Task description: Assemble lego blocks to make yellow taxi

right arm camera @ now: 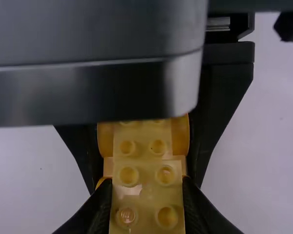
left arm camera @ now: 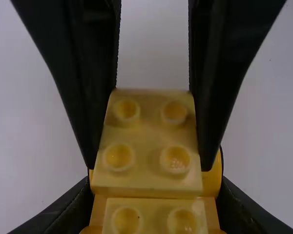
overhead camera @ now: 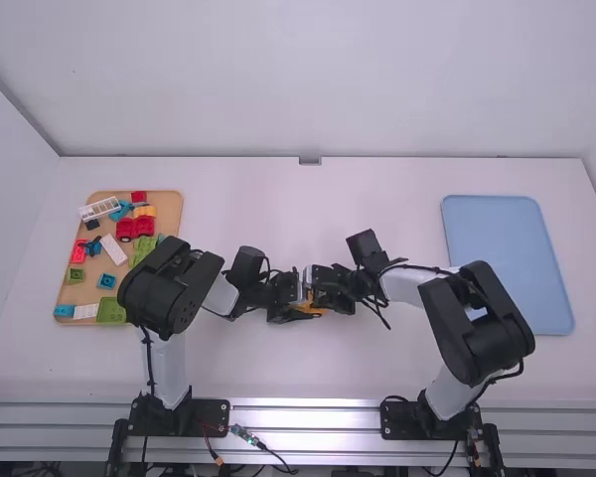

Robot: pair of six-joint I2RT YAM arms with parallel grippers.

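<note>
Yellow taxi assembly [right arm camera: 147, 168] pinned between two grippers

On the left lay the tan tray [overhead camera: 169, 211], with a slatted white ladder piece [overhead camera: 100, 208], glossy red pieces [overhead camera: 135, 229] and a studded green plate [overhead camera: 110, 310] still to hand for any later step. To its right, the left gripper [left arm camera: 155, 189] was clamped on the orange-yellow body [left arm camera: 212, 175], one finger to either flank, and that grip looked like the anchor of the job. It needed to be firm and level, low enough to leave the seam free.

The taxi assembly sat mid-table, in front of the two arm bases, its far end toward neither tray. The step in hand seemed to be seating or bracing a yellow brick [right arm camera: 146, 197], though whether its underside had fully locked could not be told. Good work here called for even pressure square to the studs, without twisting; a tilted push could pop a joint or roll the body.

Further right, the right gripper [right arm camera: 147, 186] had closed its ribbed black fingers around the brick's smooth, flat sides. The round studs stood in pairs, while the body's flanks bulged in slick curves that would probably slip sooner than flat walls. Releasing one side first, gently, would be wise. Rightmost on the white table [overhead camera: 308, 378] was the flat, round-cornered blue tray [overhead camera: 497, 248].
</note>
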